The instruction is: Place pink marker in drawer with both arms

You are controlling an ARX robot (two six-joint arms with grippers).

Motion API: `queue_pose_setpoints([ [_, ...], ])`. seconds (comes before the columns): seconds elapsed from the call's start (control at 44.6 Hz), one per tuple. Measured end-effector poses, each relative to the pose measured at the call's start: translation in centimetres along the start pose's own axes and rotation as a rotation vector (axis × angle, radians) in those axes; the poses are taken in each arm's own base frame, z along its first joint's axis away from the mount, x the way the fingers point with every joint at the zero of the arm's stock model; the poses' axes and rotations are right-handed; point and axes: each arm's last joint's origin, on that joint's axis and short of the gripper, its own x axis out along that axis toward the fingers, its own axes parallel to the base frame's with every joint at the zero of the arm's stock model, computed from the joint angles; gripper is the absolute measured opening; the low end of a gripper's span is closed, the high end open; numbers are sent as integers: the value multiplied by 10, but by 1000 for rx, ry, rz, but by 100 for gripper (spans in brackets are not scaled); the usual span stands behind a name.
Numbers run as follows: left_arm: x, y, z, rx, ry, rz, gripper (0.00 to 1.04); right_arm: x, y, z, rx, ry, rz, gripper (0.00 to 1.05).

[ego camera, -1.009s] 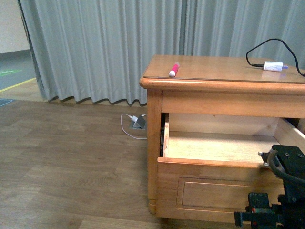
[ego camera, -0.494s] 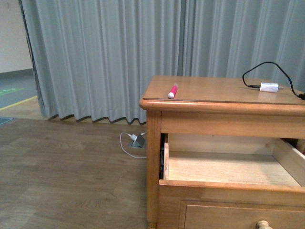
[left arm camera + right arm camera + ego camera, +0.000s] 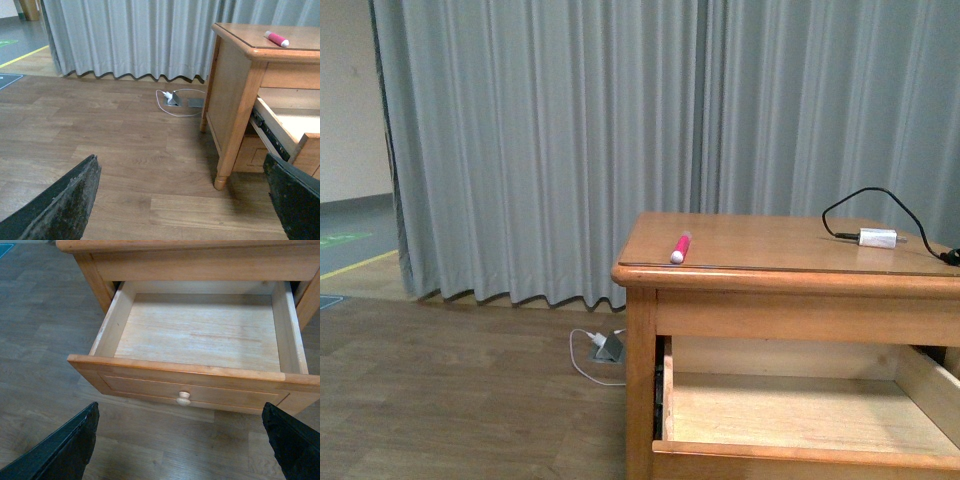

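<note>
Both fingers: my left fingers (image 3: 60, 205), right fingers (image 3: 60, 445) spread wide, empty.
Pink marker (image 3: 680, 248): near-left on bench (image 3: 770, 245); pinch mid-barrel.
Drawer (image 3: 200, 335): open, bare.

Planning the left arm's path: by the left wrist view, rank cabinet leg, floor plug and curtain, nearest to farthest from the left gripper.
1. Cabinet leg, front corner.
2. Floor plug, beside the cabinet.
3. Curtain, at the back.
</note>
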Motion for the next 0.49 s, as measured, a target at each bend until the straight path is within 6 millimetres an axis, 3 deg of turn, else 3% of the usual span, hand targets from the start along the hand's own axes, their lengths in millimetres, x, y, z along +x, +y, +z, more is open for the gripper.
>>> queue_pose_setpoints([
  [0.112, 0, 0, 0, -4, 4, 5, 99, 0, 0, 0, -6, -1, 1, 96],
  [0.269, 3, -10, -10, -48, 240, 105, 99, 0, 0, 0, -6, -1, 1, 96],
  [0.494, 22, -40, 45, -63, 194, -25, 99, 0, 0, 0, -6, 0, 2, 96],
])
